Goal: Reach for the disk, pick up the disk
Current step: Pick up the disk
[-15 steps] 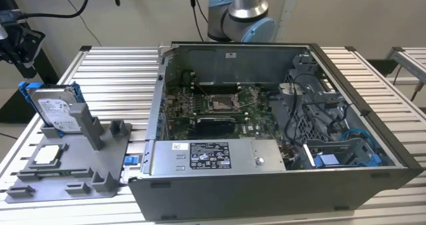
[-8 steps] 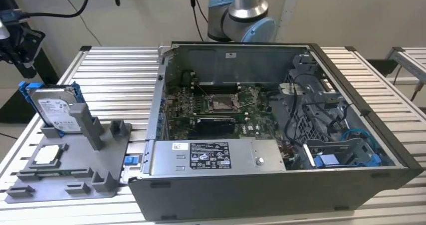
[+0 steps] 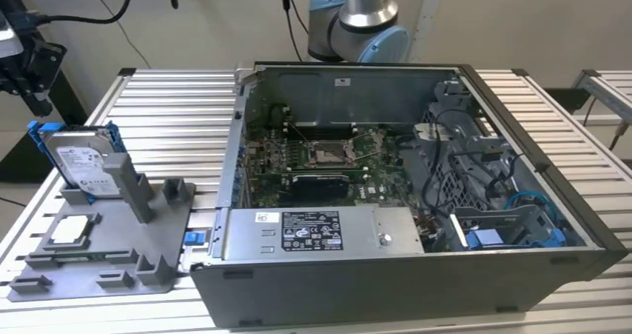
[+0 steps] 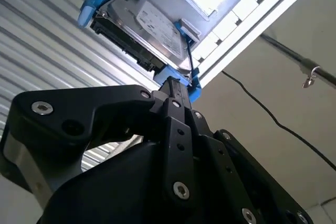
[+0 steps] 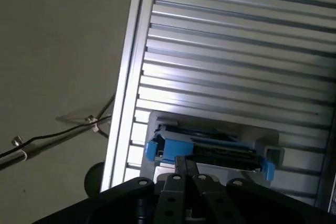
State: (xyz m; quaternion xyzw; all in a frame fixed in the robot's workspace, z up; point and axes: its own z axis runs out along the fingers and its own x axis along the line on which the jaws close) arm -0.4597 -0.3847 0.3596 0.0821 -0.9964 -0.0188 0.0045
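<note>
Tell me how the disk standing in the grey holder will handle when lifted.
The disk is a metal slab, so probably stiff and heavy for its size. It stands on edge in the grey holder, so a sideways push may jam it. Its blue frame looks thin and might flex.

The silver metal disk [image 5: 210, 149] in its bright blue plastic bracket stands on edge, set in a pale grey plastic holder [image 5: 274, 153] on the ribbed aluminium table [image 5: 236, 51]. The black gripper [image 5: 185, 163] hangs just beside the disk's nearer edge. Past the table's rim, a thin black cable [image 5: 58, 132] crosses the grey floor [image 5: 58, 45].
</note>
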